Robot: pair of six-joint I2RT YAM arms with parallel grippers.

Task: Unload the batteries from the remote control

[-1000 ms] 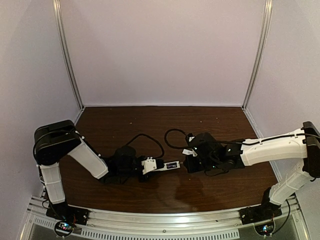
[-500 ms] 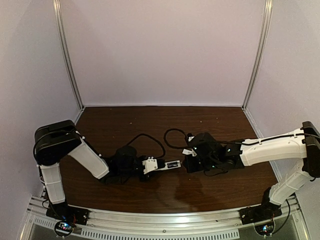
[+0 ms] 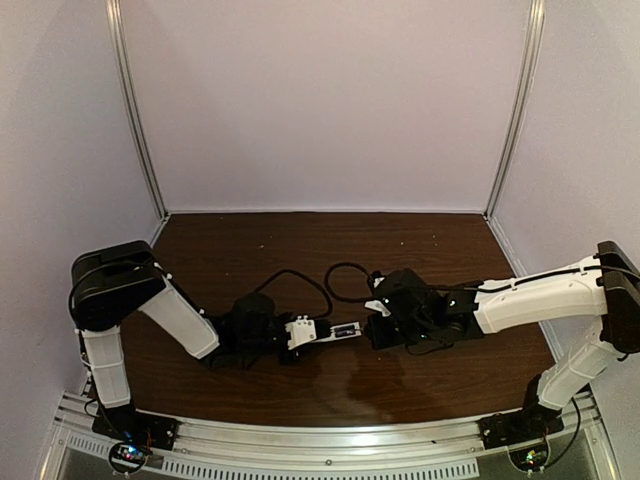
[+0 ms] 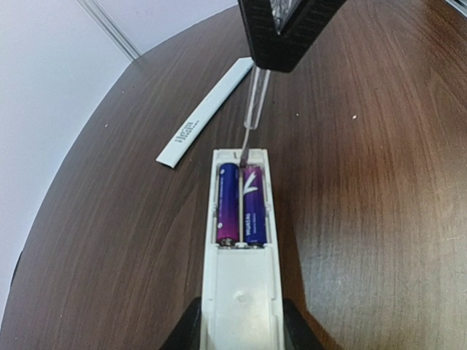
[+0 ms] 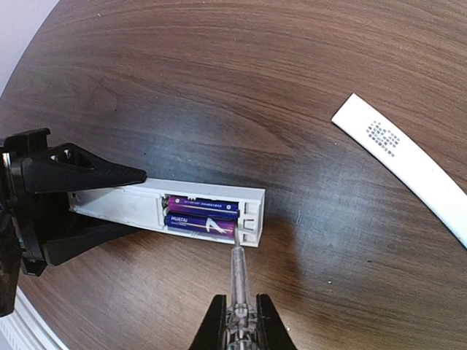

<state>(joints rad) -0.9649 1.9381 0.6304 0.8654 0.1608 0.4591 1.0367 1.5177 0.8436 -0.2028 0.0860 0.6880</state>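
Observation:
My left gripper [image 4: 238, 332] is shut on the white remote control [image 4: 239, 277], which lies flat on the table with its battery bay open. Two purple-blue batteries [image 4: 241, 203] sit side by side in the bay; they also show in the right wrist view [image 5: 201, 216]. My right gripper [image 5: 238, 321] is shut on a screwdriver with a clear handle [image 5: 238, 281]; its tip touches the end of the nearer battery by the bay's end wall. In the top view the remote control [image 3: 322, 332] lies between the left gripper [image 3: 298, 333] and the right gripper [image 3: 372, 327].
The remote's thin white back cover [image 4: 206, 113] lies loose on the brown table beyond the remote, to the left; it also shows at the right edge of the right wrist view [image 5: 408, 162]. Black cables loop behind both wrists [image 3: 340, 275].
The right gripper has shifted slightly left toward the remote with the screwdriver. The left gripper and remote have stayed in place.

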